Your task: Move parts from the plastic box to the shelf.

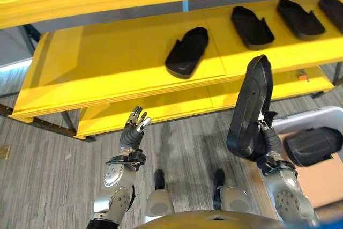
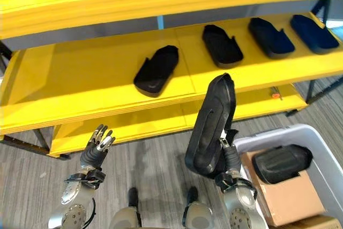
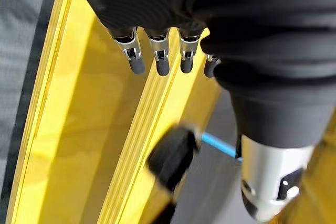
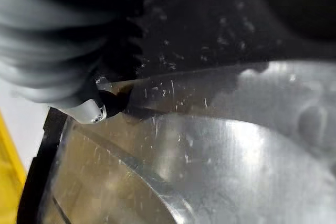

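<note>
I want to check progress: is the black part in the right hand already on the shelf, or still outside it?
Still outside. The right hand holds the black part roughly upright in front of the yellow shelf, not resting on it.

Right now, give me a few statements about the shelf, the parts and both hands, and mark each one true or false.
1. The right hand holds a black part upright in front of the shelf. True.
2. The left hand grips a black part. False: its fingers are straight and it holds nothing.
3. Four black parts already lie on the middle shelf board. True: one near the middle, three more toward the right.
4. The plastic box has no parts left. False: a black part lies in it on a brown cardboard box.
5. The held part rests flat on the shelf. False: it is in the air, below the board's front edge.
</note>
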Motion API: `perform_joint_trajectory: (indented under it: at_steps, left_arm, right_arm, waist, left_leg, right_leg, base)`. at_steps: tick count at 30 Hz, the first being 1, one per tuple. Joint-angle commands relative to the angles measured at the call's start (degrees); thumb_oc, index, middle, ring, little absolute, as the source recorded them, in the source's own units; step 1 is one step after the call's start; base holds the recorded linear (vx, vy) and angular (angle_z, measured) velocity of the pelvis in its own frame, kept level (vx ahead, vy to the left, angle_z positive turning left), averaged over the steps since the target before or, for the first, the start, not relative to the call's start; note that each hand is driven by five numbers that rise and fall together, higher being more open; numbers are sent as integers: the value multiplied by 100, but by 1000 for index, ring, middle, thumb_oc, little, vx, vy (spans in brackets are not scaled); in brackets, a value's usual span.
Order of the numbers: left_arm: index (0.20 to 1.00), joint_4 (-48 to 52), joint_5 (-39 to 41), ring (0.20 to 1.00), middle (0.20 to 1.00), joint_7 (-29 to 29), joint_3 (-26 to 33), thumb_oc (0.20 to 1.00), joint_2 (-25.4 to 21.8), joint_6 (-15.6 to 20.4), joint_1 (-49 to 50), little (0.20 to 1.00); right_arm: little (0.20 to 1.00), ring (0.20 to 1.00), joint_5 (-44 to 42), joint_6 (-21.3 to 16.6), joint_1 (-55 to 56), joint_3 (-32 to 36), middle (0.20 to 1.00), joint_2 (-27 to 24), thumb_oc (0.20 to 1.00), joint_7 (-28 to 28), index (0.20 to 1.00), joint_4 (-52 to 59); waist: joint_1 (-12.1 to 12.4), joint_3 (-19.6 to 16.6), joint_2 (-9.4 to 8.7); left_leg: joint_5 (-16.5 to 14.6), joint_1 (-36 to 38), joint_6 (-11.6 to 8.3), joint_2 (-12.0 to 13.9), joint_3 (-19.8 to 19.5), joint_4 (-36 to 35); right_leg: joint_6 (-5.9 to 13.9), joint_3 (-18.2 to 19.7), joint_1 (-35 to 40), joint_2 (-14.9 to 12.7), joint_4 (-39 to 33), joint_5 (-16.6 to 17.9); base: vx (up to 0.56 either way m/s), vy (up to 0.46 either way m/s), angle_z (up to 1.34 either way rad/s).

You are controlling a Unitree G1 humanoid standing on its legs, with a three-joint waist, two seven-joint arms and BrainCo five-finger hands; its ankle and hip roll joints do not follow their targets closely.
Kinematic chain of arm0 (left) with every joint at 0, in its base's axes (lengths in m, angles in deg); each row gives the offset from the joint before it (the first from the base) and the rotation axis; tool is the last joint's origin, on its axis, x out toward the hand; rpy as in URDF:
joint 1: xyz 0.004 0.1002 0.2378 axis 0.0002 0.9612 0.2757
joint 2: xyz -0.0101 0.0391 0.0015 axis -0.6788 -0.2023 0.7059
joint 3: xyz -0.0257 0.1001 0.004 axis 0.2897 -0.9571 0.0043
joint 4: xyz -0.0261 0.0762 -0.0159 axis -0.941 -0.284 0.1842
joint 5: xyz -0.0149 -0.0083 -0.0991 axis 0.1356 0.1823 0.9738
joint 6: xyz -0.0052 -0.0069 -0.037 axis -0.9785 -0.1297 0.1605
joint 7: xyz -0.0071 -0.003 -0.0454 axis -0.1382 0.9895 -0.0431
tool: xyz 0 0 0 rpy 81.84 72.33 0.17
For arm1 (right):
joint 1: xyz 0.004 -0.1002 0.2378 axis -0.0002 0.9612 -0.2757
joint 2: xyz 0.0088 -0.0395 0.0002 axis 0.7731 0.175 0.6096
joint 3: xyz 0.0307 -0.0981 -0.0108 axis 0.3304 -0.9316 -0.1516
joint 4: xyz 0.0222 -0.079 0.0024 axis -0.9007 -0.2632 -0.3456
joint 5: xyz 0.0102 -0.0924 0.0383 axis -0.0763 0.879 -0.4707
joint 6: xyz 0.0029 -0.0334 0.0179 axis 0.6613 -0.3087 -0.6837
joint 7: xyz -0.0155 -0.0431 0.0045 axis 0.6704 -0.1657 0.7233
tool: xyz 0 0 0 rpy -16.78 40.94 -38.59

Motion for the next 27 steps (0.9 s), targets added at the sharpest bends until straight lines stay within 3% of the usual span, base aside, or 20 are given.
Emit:
perform_joint_trajectory:
  at_steps: [1,7,9,12,13,15,16,19,20,21,22,23,27]
  left_arm:
    - [1000,623,70,1000,1000,50,179,1000,-298,292,96,1000]
    - [1000,629,47,1000,1000,-52,269,1000,-453,295,52,1000]
    - [1000,586,59,1000,1000,-126,267,1000,-500,305,-62,1000]
    - [1000,577,66,1000,1000,-150,270,1000,-537,312,-79,1000]
    - [1000,554,8,1000,1000,-173,251,1000,-611,296,-129,1000]
    - [1000,541,-30,1000,1000,-182,251,1000,-667,295,-139,1000]
    - [1000,520,-83,1000,1000,-185,276,1000,-742,298,-153,1000]
    - [1000,547,-126,1000,1000,-192,312,1000,-753,302,-226,1000]
    - [1000,552,-115,1000,1000,-196,360,1000,-708,308,-233,1000]
    - [1000,552,-115,1000,1000,-196,360,1000,-707,308,-233,1000]
    - [1000,521,-83,1000,1000,-164,331,1000,-620,316,-224,1000]
    - [1000,501,-104,1000,1000,-117,293,1000,-589,285,-212,1000]
    - [1000,596,-109,1000,1000,57,233,1000,-448,244,-14,1000]
  right_arm:
    - [200,200,-79,-328,-442,131,200,117,200,187,200,506]
    - [200,200,-85,-235,-535,-7,200,164,200,257,200,502]
    - [200,200,-67,-204,-740,-154,200,159,200,242,200,442]
    - [200,200,-35,-176,-824,-206,200,153,200,249,200,448]
    - [200,200,-12,-189,-973,-283,200,206,200,239,200,432]
    - [200,200,5,-187,-1023,-322,200,228,200,227,200,422]
    - [200,200,14,-180,-1099,-373,200,250,200,234,200,413]
    - [200,200,37,-159,-1266,-512,200,237,200,239,200,255]
    - [200,200,42,-143,-1287,-538,200,196,200,278,200,224]
    - [200,200,42,-143,-1288,-538,200,196,200,278,200,224]
    - [200,200,47,-100,-1162,-531,200,141,200,365,200,256]
    - [200,200,41,-102,-1119,-504,200,113,200,384,200,274]
    - [200,200,92,-52,-980,-424,200,15,200,414,200,294]
  waist:
    - [77,-88,-223]
    - [215,-75,-410]
    - [375,-51,-519]
    - [427,-98,-573]
    - [514,-127,-612]
    - [502,-150,-586]
    - [468,-113,-451]
    - [392,9,-318]
    - [314,94,-346]
    - [314,99,-345]
    - [238,144,-412]
    - [227,117,-444]
    - [214,-127,-467]
  left_leg:
    - [-37,-397,-4,229,-15,538]
    - [-300,-817,167,-94,-162,907]
    - [-496,-1027,290,-360,-315,1188]
    - [-570,-1140,362,-474,-364,1274]
    - [-703,-1123,519,-656,-390,1292]
    - [-685,-1029,652,-768,-370,1130]
    - [-656,-864,775,-822,-362,907]
    - [-646,-303,821,-794,-159,368]
    - [-653,-128,769,-788,-136,317]
    - [-653,-122,768,-786,-136,316]
    - [-716,-64,726,-811,-225,483]
    - [-727,-25,711,-795,-218,478]
    - [-691,160,593,-626,-85,334]
  right_leg:
    - [295,-3,668,-189,-144,-389]
    - [452,-151,662,-485,-303,-201]
    - [553,-326,751,-676,-352,-4]
    - [599,-380,719,-754,-344,97]
    - [677,-372,657,-930,-207,402]
    - [665,-227,455,-1048,90,780]
    - [571,-19,140,-1042,604,892]
    - [399,-301,-428,-570,609,438]
    - [367,-299,-580,-289,114,347]
    - [366,-300,-573,-287,110,349]
    - [354,87,-393,-166,5,170]
    - [310,180,-320,-106,-44,150]
    - [289,15,11,-6,-423,201]
  base:
    - [74,269,19]
    - [54,164,25]
    - [118,257,34]
    - [77,163,38]
    - [100,239,21]
    - [91,296,22]
    - [94,364,16]
    - [92,180,-31]
    - [67,-17,-64]
    - [127,-63,-30]
    - [111,-65,17]
    - [134,-126,45]
    - [103,-133,8]
